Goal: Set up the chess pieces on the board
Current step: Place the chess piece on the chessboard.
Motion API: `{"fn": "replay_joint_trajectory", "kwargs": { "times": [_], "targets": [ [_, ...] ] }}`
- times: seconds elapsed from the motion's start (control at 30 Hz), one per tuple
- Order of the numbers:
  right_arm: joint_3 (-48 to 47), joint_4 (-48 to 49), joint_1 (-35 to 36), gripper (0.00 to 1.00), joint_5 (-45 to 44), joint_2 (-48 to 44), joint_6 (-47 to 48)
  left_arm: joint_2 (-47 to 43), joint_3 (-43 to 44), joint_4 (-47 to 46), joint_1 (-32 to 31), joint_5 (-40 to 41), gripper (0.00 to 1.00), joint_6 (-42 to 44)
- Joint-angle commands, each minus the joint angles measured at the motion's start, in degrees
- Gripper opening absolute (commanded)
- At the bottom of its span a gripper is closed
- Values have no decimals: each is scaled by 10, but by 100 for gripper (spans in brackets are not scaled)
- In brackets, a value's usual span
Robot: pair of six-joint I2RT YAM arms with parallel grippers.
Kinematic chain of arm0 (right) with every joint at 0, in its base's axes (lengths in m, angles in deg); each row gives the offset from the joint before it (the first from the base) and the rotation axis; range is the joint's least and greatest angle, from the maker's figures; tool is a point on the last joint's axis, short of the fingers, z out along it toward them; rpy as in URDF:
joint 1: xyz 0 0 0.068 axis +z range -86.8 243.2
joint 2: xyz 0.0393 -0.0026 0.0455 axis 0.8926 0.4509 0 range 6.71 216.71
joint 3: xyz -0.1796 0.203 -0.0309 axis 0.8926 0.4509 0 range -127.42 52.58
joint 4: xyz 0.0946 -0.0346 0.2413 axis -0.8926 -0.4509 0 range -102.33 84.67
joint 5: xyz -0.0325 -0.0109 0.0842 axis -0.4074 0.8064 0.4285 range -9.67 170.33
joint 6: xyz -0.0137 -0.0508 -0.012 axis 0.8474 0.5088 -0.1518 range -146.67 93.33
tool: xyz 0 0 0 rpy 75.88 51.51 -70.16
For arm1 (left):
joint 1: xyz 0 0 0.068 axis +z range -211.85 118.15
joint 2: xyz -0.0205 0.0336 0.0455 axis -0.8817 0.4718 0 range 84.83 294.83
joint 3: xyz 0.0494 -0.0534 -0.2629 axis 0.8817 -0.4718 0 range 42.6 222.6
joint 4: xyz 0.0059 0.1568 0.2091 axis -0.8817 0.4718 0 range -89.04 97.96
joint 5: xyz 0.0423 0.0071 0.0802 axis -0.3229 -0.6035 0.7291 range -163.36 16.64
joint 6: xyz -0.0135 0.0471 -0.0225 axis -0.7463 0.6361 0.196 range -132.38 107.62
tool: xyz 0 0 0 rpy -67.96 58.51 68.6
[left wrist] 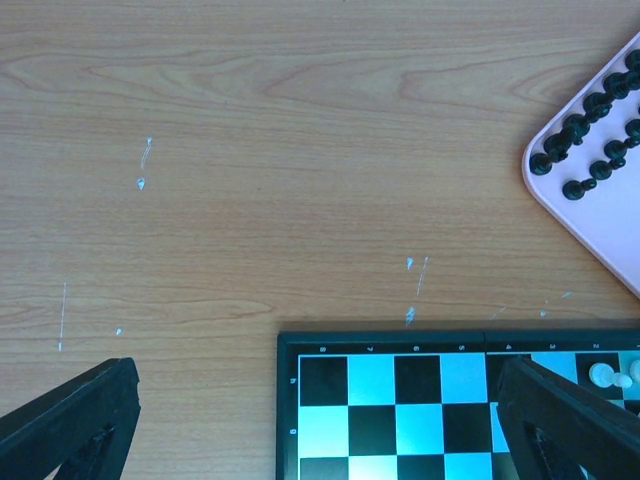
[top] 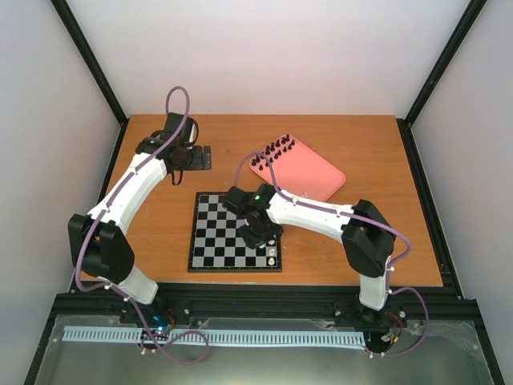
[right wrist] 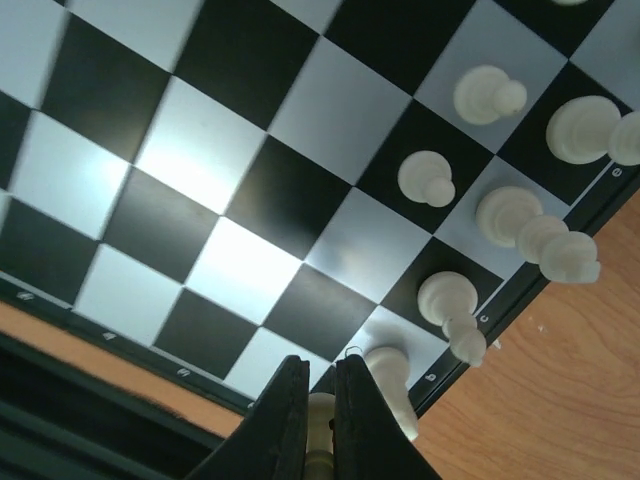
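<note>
The black and silver board (top: pixel 216 233) lies mid-table. My right gripper (top: pixel 261 237) hangs over its near right part. In the right wrist view it (right wrist: pixel 320 372) is shut on a cream-white piece (right wrist: pixel 320 432), held above the board a few squares in from its corner. Several cream-white pieces (right wrist: pixel 430 178) stand on the board (right wrist: pixel 250 190) in two rows by that edge; they also show in the top view (top: pixel 273 255). Black pieces (top: pixel 277 147) stand on the pink tray (top: pixel 309 176). My left gripper (top: pixel 195 157) is open and empty beyond the board's far left corner (left wrist: pixel 330 400).
In the left wrist view the pink tray (left wrist: pixel 590 230) with black pieces (left wrist: pixel 585 130) lies at the upper right, and bare wooden table (left wrist: pixel 250 170) fills most of the rest. White walls and black frame posts surround the table.
</note>
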Motion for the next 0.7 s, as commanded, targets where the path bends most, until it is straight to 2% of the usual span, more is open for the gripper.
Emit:
{"fn": "replay_joint_trajectory", "kwargs": {
  "times": [0.0,0.67],
  "targets": [
    [38,55,0,3,-22,-17,3,-23,-14,-5,1,4,100,-12],
    [62,113,-2,3,-31,11,49,-30,-35,-16,1,6,100,-15]
  ]
}}
